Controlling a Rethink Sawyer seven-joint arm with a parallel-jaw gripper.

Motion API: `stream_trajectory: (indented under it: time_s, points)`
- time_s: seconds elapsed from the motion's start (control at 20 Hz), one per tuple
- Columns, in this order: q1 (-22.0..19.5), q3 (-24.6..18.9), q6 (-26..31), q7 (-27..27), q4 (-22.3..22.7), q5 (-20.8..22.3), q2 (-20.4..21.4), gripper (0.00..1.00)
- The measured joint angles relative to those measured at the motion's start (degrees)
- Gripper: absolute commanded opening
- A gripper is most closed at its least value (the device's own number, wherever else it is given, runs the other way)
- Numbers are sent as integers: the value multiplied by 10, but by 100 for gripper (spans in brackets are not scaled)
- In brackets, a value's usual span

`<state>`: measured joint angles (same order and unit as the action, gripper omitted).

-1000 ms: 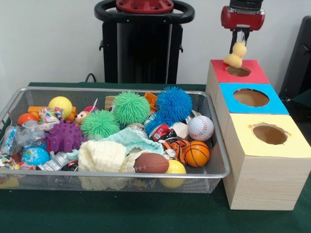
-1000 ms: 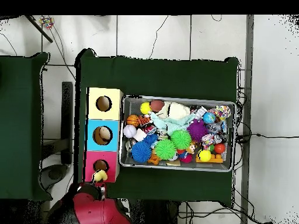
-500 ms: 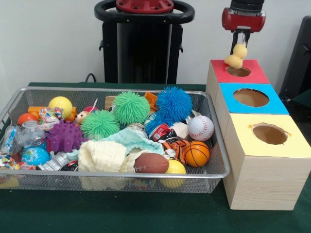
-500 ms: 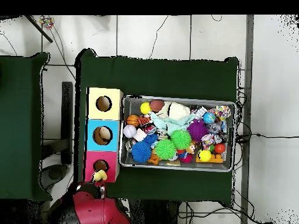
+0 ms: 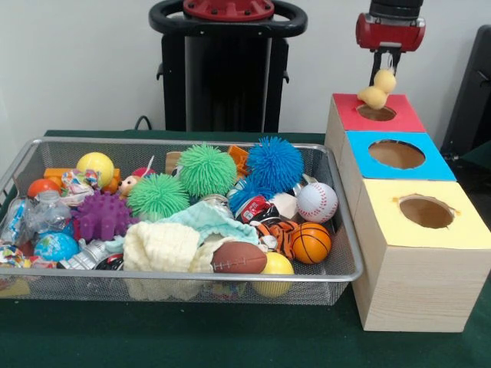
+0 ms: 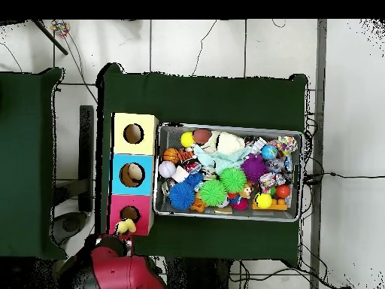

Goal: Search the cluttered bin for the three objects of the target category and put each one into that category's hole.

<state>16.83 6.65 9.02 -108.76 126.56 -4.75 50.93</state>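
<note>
Compared with the frame one second before, the gripper (image 5: 386,65) had shifted slightly to the right in the front view, and the yellow rubber duck (image 5: 377,91) hung tilted, its body low at the rim of the red box's hole (image 5: 377,113) and its head up against the fingers. Whether the fingers were clamped on the duck or had parted from it could not be determined; the duck sat just above the hole's far edge, partly overlapping it. In the overhead view the duck (image 6: 125,226) lay at the edge of the red box (image 6: 129,215) nearest the robot, beside the hole rather than centred over it, with the red arm (image 6: 113,260) moved a little to the left.

The wire bin (image 5: 337,230) and its contents were unchanged: blue spiky ball (image 5: 275,163), two green spiky balls, purple spiky ball (image 5: 101,215), baseball (image 5: 317,202), basketball (image 5: 311,242) and football (image 5: 238,258) all in place.

The blue box (image 5: 397,156) and yellow box (image 5: 424,212) stood in line, touching, close beside the bin's wall. Open green table (image 5: 192,333) lay in front of the bin, and space above the boxes was unobstructed.
</note>
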Motion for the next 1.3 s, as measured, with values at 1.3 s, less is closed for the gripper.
stream_trajectory:
  time_s: [1.3]
  points:
    - [17, 11, 0, 0, -39, -17, -36, 0]
